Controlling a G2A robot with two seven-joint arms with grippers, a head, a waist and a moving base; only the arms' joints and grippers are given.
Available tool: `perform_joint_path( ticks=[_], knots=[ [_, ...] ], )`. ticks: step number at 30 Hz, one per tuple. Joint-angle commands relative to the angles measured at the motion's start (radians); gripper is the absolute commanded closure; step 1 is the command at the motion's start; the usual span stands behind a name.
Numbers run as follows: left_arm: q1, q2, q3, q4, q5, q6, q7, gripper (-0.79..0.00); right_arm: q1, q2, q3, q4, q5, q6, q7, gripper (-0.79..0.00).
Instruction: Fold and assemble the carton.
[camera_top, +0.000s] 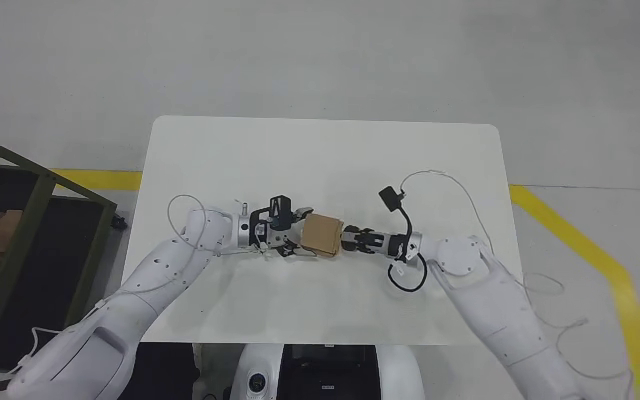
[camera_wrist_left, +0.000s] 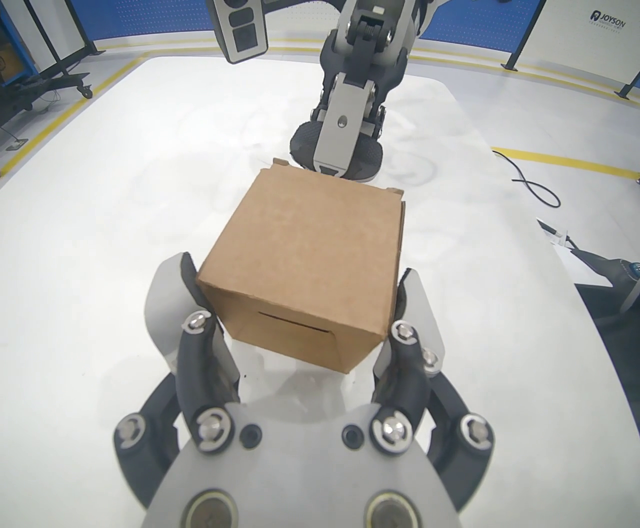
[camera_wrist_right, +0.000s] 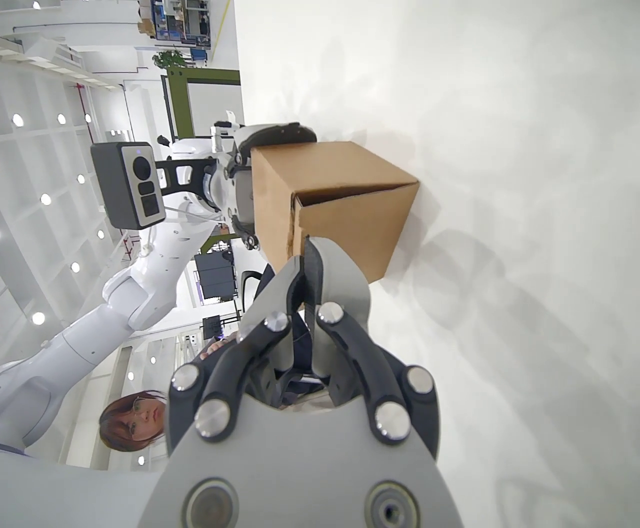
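1. Here, the carton (camera_top: 323, 235) rests near the middle of the worktop (camera_top: 420, 160), already squared into a box.
2. The left pincer (camera_wrist_left: 296, 287) straddles one end with its fingers (camera_wrist_left: 170, 300) against opposite walls, clamped on the carton, probably to brace it against a push.
3. The right pincer (camera_wrist_right: 306, 252), fingers together, touches the opposite end, where the end flap (camera_wrist_right: 350, 225) is slightly ajar. A closed tip probably suits tucking it in.
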Motion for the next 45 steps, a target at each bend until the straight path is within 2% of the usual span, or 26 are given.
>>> perform_joint_path(
  ticks=[1,10,12,13,16,18,19,20,27,33,39,45],
  knots=[
    [0.000,0.000,0.001,0.000,-0.001,-0.003,0.000,-0.659,0.010,-0.003,-0.010,0.007,0.003,-0.001,0.000,0.000],
    [-0.001,-0.001,0.001,0.007,-0.004,0.001,0.002,-0.671,0.019,-0.006,-0.014,0.026,0.009,-0.018,-0.009,0.000],
    [-0.002,-0.001,-0.001,0.008,-0.006,0.002,0.007,-0.717,0.007,-0.002,0.000,0.014,0.007,-0.024,-0.016,0.000],
    [-0.003,-0.001,-0.003,0.009,-0.006,0.002,0.009,-0.785,-0.001,0.000,0.007,0.006,0.005,-0.026,-0.018,-0.062],
    [-0.003,0.002,-0.012,0.009,-0.011,-0.002,0.016,-0.785,-0.023,0.009,0.031,-0.021,-0.003,-0.026,-0.017,-0.148],
    [0.001,0.007,-0.018,0.000,-0.014,-0.024,0.033,-0.785,-0.038,0.013,0.048,-0.039,-0.007,-0.026,-0.022,-0.277],
    [0.003,0.010,-0.021,-0.006,-0.017,-0.048,0.049,-0.785,-0.045,0.016,0.056,-0.048,-0.009,-0.028,-0.026,-0.425],
    [0.005,0.015,-0.029,-0.012,-0.018,-0.069,0.064,-0.785,-0.051,0.018,0.064,-0.058,-0.012,-0.032,-0.030,-0.785],
    [0.050,0.070,-0.081,-0.090,-0.038,-0.091,0.171,-0.785,-0.084,0.032,0.120,-0.118,-0.041,-0.090,-0.068,-0.785],
    [0.076,0.127,-0.158,-0.156,-0.131,-0.091,0.163,-0.785,-0.084,0.042,0.179,-0.135,-0.070,-0.176,-0.116,-0.785],
    [0.069,0.144,-0.246,-0.138,-0.299,-0.091,0.024,-0.785,-0.066,0.055,0.255,-0.160,-0.140,-0.232,-0.164,-0.785],
    [0.031,0.149,-0.287,-0.111,-0.487,-0.091,-0.160,-0.785,-0.045,0.067,0.328,-0.179,-0.206,-0.239,-0.206,-0.785]
  ],
)
